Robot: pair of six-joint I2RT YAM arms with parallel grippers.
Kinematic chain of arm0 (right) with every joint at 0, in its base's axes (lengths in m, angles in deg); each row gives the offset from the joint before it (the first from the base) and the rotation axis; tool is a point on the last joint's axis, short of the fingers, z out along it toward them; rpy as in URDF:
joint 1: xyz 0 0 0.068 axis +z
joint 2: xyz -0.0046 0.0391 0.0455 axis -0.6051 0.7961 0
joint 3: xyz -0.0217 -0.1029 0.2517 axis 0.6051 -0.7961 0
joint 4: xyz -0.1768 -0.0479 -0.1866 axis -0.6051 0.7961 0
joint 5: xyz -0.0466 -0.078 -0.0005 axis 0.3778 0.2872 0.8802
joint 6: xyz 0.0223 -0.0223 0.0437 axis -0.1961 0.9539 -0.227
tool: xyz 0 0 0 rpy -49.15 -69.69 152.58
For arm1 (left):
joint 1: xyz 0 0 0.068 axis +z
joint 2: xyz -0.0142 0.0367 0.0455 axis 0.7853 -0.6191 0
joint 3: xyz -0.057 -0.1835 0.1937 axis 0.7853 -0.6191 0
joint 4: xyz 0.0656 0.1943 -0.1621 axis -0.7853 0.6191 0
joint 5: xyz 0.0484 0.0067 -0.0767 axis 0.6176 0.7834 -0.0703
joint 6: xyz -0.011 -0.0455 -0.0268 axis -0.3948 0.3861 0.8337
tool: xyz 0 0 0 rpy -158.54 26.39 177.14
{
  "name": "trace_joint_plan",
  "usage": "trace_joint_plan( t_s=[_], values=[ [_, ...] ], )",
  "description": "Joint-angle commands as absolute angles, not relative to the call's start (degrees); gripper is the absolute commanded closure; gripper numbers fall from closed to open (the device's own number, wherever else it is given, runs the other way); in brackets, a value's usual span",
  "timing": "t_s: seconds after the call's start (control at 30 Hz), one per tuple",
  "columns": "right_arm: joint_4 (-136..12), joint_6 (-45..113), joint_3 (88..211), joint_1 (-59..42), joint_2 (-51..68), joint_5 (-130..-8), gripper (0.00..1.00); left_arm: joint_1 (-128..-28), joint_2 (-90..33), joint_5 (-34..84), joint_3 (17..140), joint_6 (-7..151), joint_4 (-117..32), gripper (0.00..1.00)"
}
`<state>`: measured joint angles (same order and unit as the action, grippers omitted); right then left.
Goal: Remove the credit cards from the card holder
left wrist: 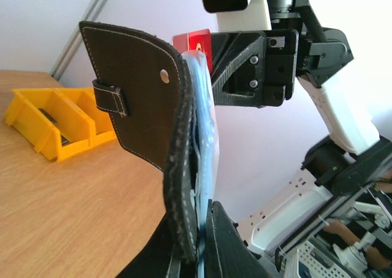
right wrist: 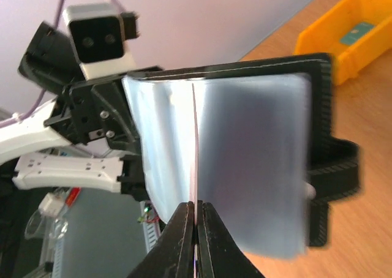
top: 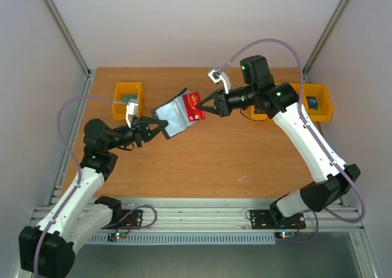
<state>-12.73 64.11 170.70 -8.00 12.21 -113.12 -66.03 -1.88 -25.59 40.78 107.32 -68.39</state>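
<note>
Far left, a yellow plastic bin [top: 117,104] sits at the back of the brown wooden table [top: 202,161], a small greenish item lying inside it. Just right of that, the left gripper [top: 160,128] is up off the table with its black fingers [left wrist: 226,241] pinched tight on the lower edge of the small black folding leather card holder [top: 173,119]. The card holder hangs open in mid-air, tilted, nowhere near touching the wood. The left wrist view shows its stitched black outer flap and little closing tab; the right wrist view shows the blue-grey inner pockets facing the other arm.

Moving right: a flat red plastic card [top: 195,105] with pale marks juts out past the card holder's upper right edge, its near end overlapping the pockets. How much of it sits inside a pocket, I can't tell. The right gripper [top: 206,106] has it, with the fingertips [right wrist: 184,229] closed to a sliver on the card's thin edge and no gap showing.

Far right, a second yellow bin [top: 323,111] rests at the table's back edge, partly behind the right arm, something blue in it.
</note>
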Motion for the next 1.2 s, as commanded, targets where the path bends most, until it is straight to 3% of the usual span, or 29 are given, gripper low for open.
trace_joint_plan(
  t_s=[0.0,0.23,0.5,0.83,1.17],
  values=[
    [-15.36,57.89,169.92,-14.76,9.61,-111.49,0.99,-66.23,0.03,-19.6,40.74,102.78,-62.5,1.0],
    [-17.7,39.37,163.91,-35.47,5.42,-98.03,0.99,-66.18,1.33,-7.94,40.68,95.57,-48.94,1.0],
    [-29.27,17.88,146.56,-55.68,1.78,-89.3,0.99,-66.03,2.75,-6.18,39.33,93.34,-45.51,1.0],
    [-38.42,7.11,149.06,-58.62,16.49,-66.35,0.99,-63.55,1.39,-5.5,40.56,89.11,-43.79,1.0],
    [-40.75,-1.41,159.42,-58.6,35.22,-69.59,0.99,-61.77,-4.97,-4.73,43.31,86.28,-45.92,1.0]
  ],
)
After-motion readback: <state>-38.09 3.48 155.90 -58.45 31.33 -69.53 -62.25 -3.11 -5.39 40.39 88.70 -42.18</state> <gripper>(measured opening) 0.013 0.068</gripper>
